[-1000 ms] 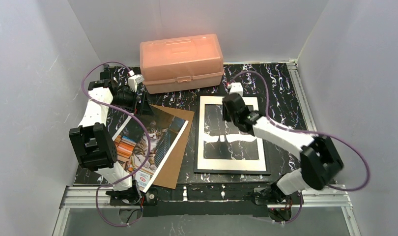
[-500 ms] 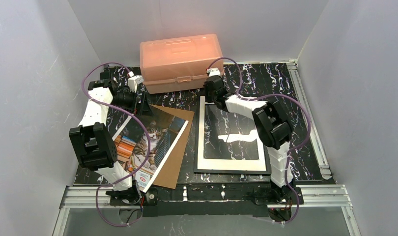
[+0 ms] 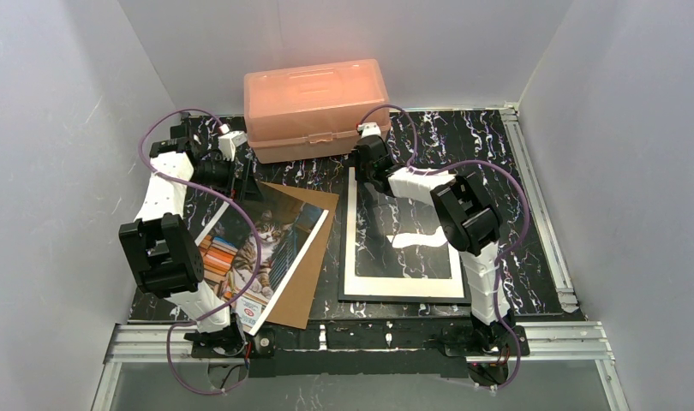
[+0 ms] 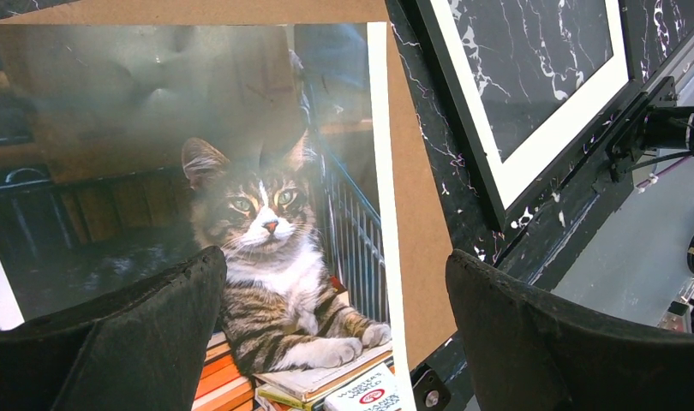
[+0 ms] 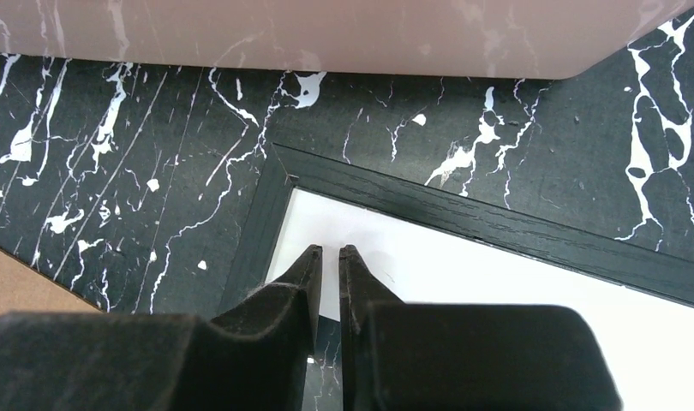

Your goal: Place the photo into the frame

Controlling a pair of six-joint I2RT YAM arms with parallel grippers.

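- The photo is lying face up on the brown backing board, left of the frame and apart from it, so the placing itself is not yet begun
- The frame is lying flat on the right, with the white mat sitting inside its black border
- The right gripper is hovering low over the mat, just inside the frame's far left corner near the peach box
- Its jaws are standing nearly together with a thin slit between them and nothing showing in it; I cannot tell whether the tips are touching the mat
- The left gripper is hanging over the photo with its jaws spread wide, holding nothing
- The step in hand is probably readying the frame at that corner
- The next move is calling for working a fingertip under a thin flat edge, then lifting the print without creasing it
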